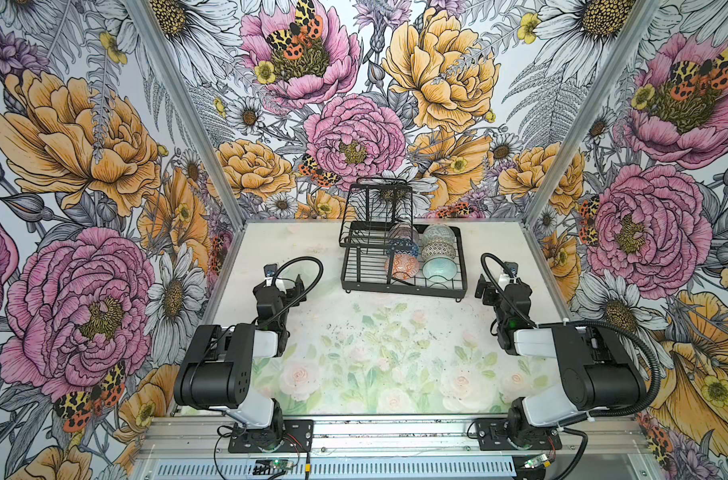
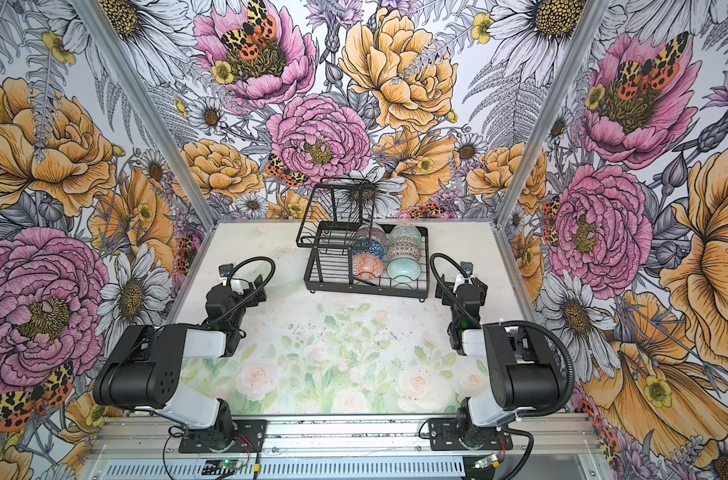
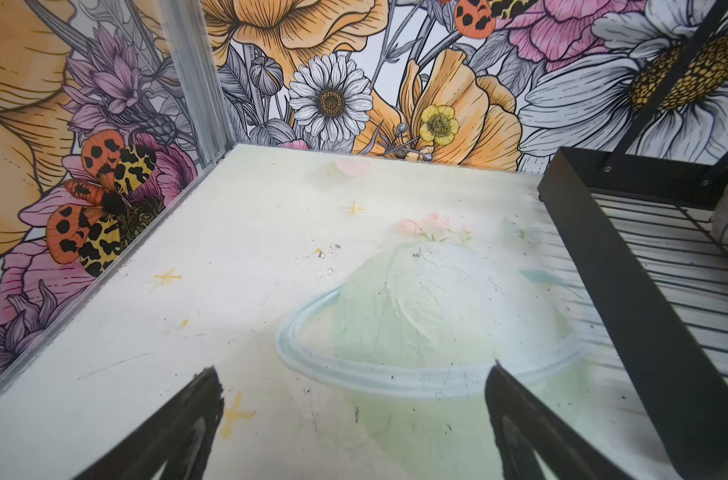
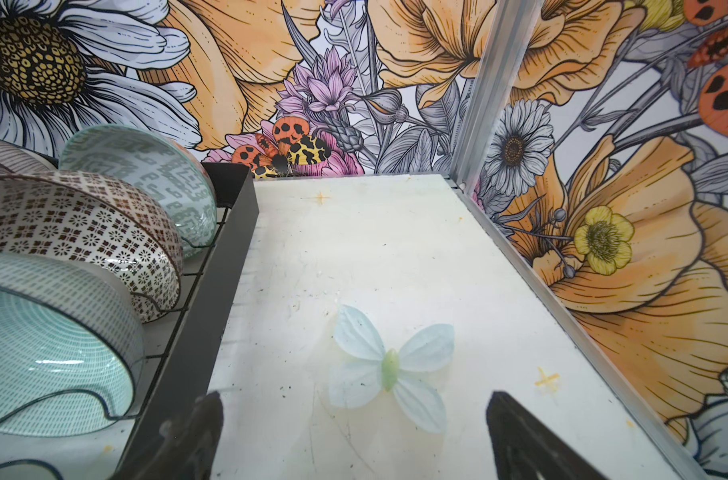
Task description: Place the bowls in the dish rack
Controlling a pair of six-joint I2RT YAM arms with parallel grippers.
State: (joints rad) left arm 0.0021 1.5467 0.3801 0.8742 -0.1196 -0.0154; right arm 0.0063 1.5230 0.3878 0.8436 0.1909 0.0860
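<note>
Six bowls stand on edge in the dish rack (image 1: 403,293), packed in two columns on its right half. The left column is hard to read: the pink-lined bowl (image 1: 403,232) sits behind the raised basket's wires, and the blue-triangled bowl (image 1: 406,248) is half covered by the orange-diamond bowl (image 1: 401,266). The right wrist view cuts off the pale teal bowl (image 4: 42,345). Left gripper (image 3: 354,368) and right gripper (image 4: 354,395) are spread wide, holding nothing, over bare table (image 1: 354,332) on either side of the rack.

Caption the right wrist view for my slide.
Bowls stand on edge in the rack; the open, empty right claw is beside it.
</note>
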